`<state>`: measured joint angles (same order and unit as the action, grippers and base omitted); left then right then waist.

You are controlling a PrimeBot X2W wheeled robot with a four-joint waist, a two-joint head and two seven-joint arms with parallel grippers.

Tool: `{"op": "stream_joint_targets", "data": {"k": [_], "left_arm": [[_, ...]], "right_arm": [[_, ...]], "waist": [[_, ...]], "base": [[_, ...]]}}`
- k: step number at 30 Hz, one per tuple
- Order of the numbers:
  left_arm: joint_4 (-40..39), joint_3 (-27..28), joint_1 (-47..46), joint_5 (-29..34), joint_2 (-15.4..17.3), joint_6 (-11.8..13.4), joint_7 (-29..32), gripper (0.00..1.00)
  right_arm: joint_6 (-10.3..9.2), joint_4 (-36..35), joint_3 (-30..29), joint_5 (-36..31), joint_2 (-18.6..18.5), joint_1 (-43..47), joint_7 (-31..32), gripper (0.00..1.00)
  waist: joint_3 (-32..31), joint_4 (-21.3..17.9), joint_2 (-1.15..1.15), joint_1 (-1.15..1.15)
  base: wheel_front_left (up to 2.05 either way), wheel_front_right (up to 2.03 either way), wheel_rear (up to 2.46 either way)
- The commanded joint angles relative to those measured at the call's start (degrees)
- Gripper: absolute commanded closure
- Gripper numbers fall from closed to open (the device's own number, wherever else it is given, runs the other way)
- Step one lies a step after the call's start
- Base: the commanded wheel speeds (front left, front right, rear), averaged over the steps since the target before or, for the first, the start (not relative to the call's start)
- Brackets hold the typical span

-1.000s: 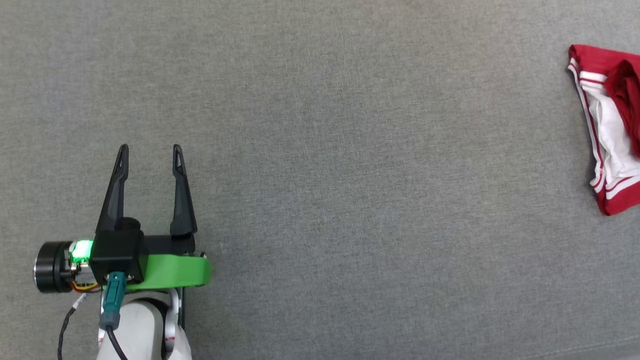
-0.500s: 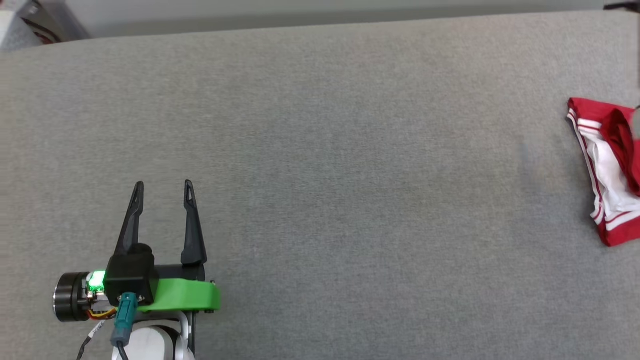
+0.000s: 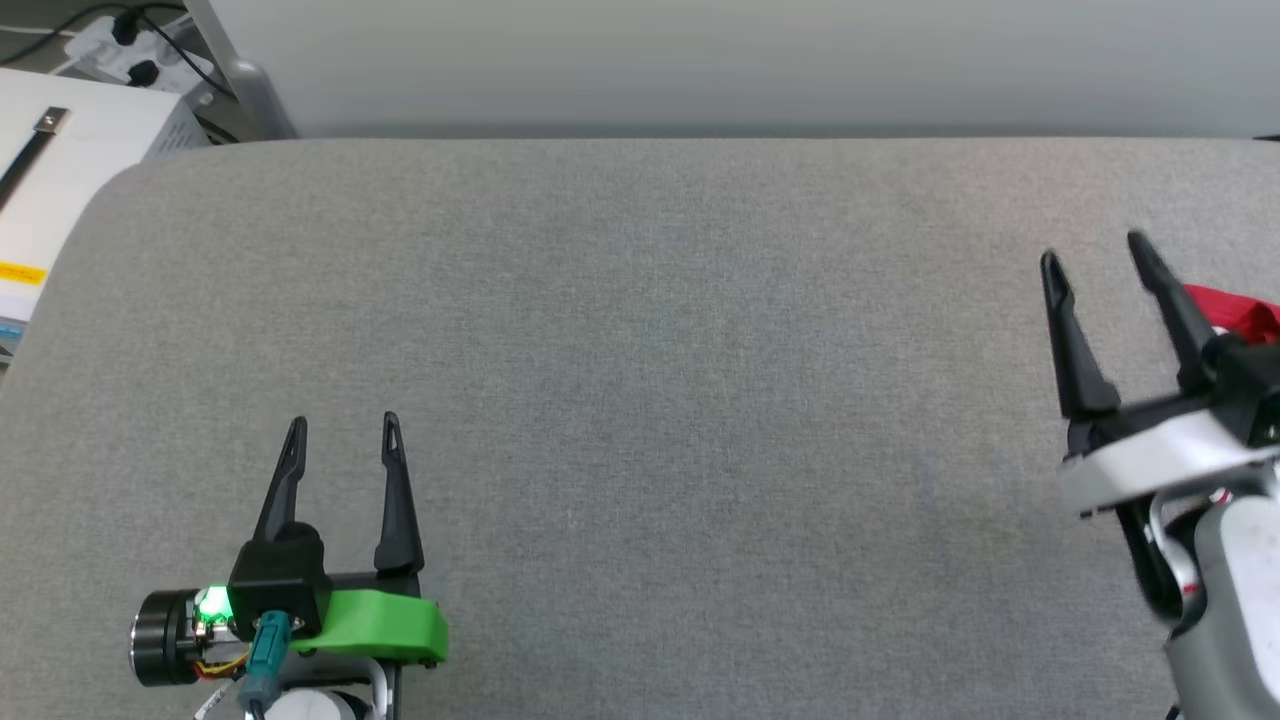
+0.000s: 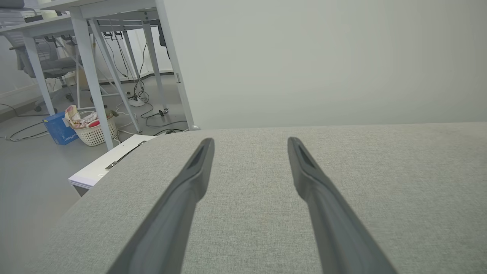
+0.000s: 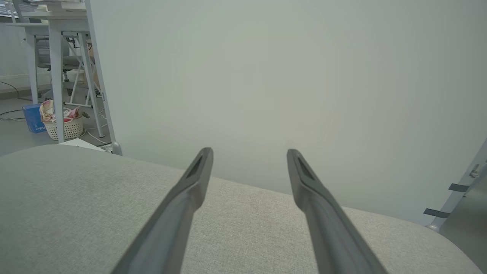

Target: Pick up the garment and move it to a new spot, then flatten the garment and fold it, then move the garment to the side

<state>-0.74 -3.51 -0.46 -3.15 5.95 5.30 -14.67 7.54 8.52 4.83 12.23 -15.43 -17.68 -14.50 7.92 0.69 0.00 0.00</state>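
Observation:
Only a small red piece of the garment shows at the far right edge of the head view, mostly hidden behind my right gripper. That gripper hovers over the grey table with its jaws open and nothing between them. My left gripper stands open at the lower left, far from the garment, with nothing in it. In the left wrist view the left gripper points over bare grey cloth toward the far edge. In the right wrist view the right gripper does the same.
A pale wall runs behind the table's far edge. A white box sits beyond the table's far left corner. White desks, a laundry basket and cables stand on the floor off to the left.
The head camera has tilted up, so the table's far edge and the wall now show. My right gripper has come into the head view at the right, covering most of the garment.

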Motion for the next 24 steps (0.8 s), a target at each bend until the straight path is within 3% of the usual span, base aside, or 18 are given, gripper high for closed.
{"op": "stream_joint_targets", "data": {"k": [1, 9, 24], "left_arm": [[0.31, 0.18, 0.95, -0.74, -0.14, -0.23, -0.33, 0.0], [1.97, 0.27, 3.03, -2.96, -0.49, -1.92, -0.33, 0.0], [2.98, 0.16, 5.0, -4.33, -0.46, -3.17, -0.33, 0.0]], "right_arm": [[-0.05, -0.64, -0.68, 0.15, 0.85, 2.17, -0.49, 0.0], [-0.05, -2.66, -3.15, 0.04, 4.66, 11.86, -0.5, 0.0], [-0.05, -6.57, -4.45, -0.72, 7.37, 20.4, -0.5, 0.0]], "waist": [[-1.62, 0.82, 0.0, 0.0], [-4.26, 0.38, 0.0, 0.0], [-6.7, -0.91, 0.0, 0.0]], "base": [[0.0, 0.0, 0.0], [0.0, 0.0, 0.0], [0.0, 0.0, 0.0]]}}
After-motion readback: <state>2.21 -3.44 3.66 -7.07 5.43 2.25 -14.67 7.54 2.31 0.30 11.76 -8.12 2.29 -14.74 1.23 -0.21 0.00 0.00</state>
